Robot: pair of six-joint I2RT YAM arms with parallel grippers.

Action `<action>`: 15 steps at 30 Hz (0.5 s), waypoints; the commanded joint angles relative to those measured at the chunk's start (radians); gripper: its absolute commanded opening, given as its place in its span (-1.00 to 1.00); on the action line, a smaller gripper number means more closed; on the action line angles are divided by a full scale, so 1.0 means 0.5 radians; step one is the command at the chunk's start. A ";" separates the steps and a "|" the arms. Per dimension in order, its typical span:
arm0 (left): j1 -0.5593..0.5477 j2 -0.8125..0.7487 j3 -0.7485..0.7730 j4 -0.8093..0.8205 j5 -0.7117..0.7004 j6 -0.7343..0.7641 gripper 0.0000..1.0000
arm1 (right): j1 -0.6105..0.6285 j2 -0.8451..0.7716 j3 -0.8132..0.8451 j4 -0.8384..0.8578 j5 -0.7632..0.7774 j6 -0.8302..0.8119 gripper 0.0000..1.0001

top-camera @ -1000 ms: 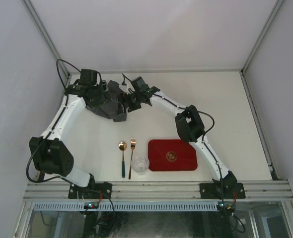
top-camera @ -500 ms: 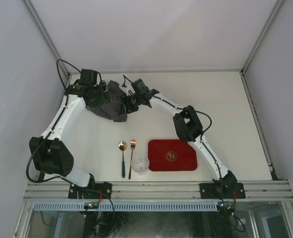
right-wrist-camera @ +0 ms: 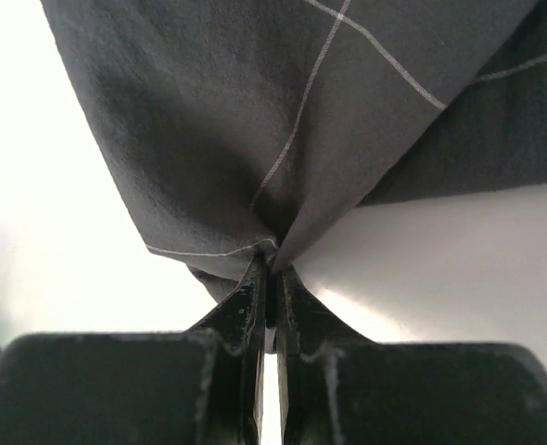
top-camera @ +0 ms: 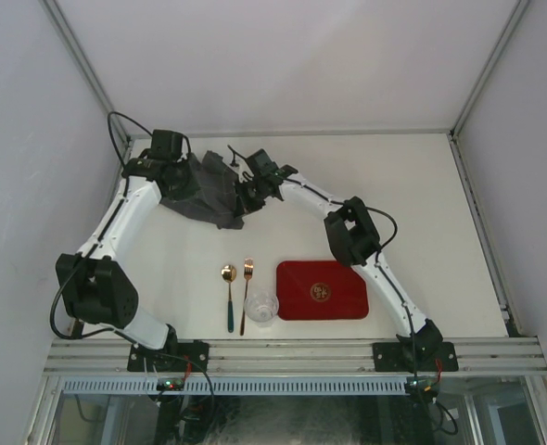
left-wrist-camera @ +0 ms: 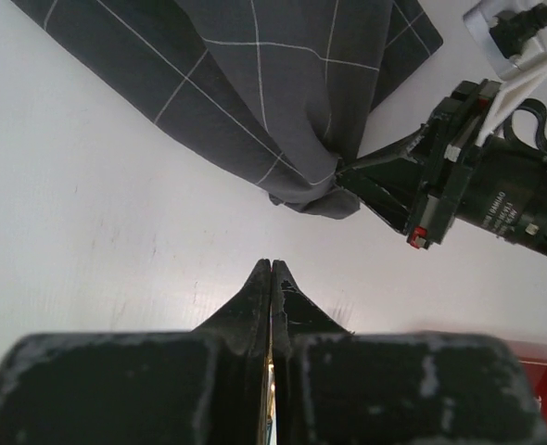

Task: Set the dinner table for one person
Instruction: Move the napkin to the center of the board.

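The dinner table (top-camera: 422,204) is a plain off-white top. A dark grey checked cloth (top-camera: 209,190) lies crumpled at its far left. My right gripper (top-camera: 245,198) is shut on a bunched edge of that cloth (right-wrist-camera: 273,139), and the fabric is pinched between its fingertips (right-wrist-camera: 255,278). In the left wrist view the same gripper (left-wrist-camera: 352,178) is seen gripping the cloth (left-wrist-camera: 283,83). My left gripper (left-wrist-camera: 272,266) is shut just short of the cloth over bare table, with nothing between its fingers. From above, the left gripper (top-camera: 179,181) sits at the cloth's left side.
Near the front edge lie a gold spoon with a green handle (top-camera: 228,297), a gold fork (top-camera: 246,295), a clear glass bowl (top-camera: 261,307) and a red rectangular tray (top-camera: 322,289). White walls close in the table's left, back and right sides.
Both grippers have gone from open to shut, the right one closing on the cloth. The cloth has flattened and drawn out between the two arms.
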 commanded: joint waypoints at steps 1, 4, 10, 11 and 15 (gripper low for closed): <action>0.010 0.010 -0.043 0.080 0.049 -0.015 -1.00 | 0.006 -0.311 -0.072 -0.151 0.275 -0.183 -1.00; 0.010 0.008 -0.048 0.094 0.036 -0.015 -1.00 | -0.005 -0.442 -0.156 -0.176 0.335 -0.230 -1.00; 0.010 0.028 -0.068 0.126 0.047 -0.021 -0.99 | 0.004 -0.655 -0.210 -0.334 0.535 -0.317 -1.00; 0.010 0.036 -0.073 0.133 0.051 -0.025 -0.99 | 0.004 -0.680 -0.231 -0.363 0.575 -0.321 -1.00; 0.007 0.076 -0.076 0.146 0.071 -0.030 -0.99 | -0.013 -0.776 -0.379 -0.415 0.714 -0.346 -1.00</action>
